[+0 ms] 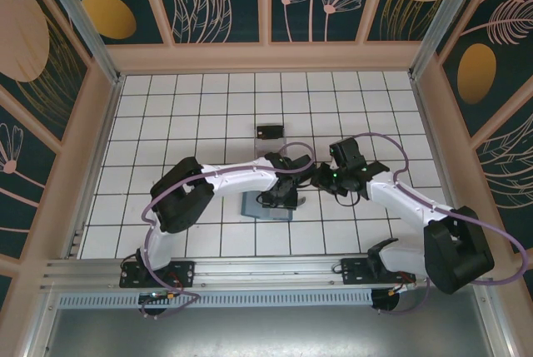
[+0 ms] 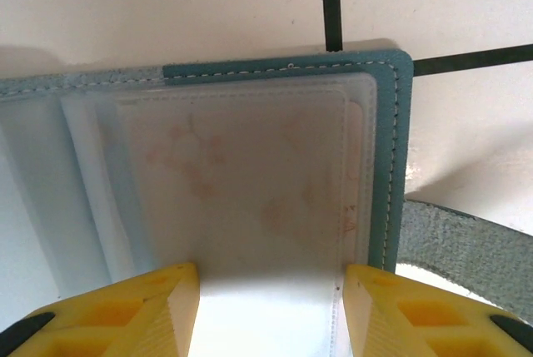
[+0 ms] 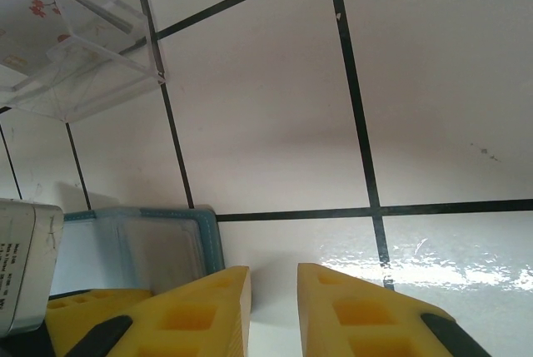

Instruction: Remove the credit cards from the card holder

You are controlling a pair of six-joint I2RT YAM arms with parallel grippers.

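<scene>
The teal card holder (image 1: 265, 207) lies open on the white tiles at the middle of the floor. In the left wrist view its stitched teal edge (image 2: 388, 166) frames clear pockets, and a pale card (image 2: 241, 174) with faint reddish marks sits inside one. My left gripper (image 2: 271, 280) hovers open right over that pocket, one yellow finger at each side of it; from above, the left gripper (image 1: 287, 193) is on the holder's right part. My right gripper (image 1: 321, 178) is just right of the holder (image 3: 200, 240). The right gripper (image 3: 273, 278) stands narrowly open over bare tile, nothing between its jaws.
A see-through plastic box (image 1: 269, 134) stands two tiles behind the holder, with a small black rectangle at it; the box (image 3: 83, 57) also shows a white flowered sheet. The left arm's grey labelled body (image 3: 23, 265) is close to my right fingers. Wooden walls ring the tiled floor.
</scene>
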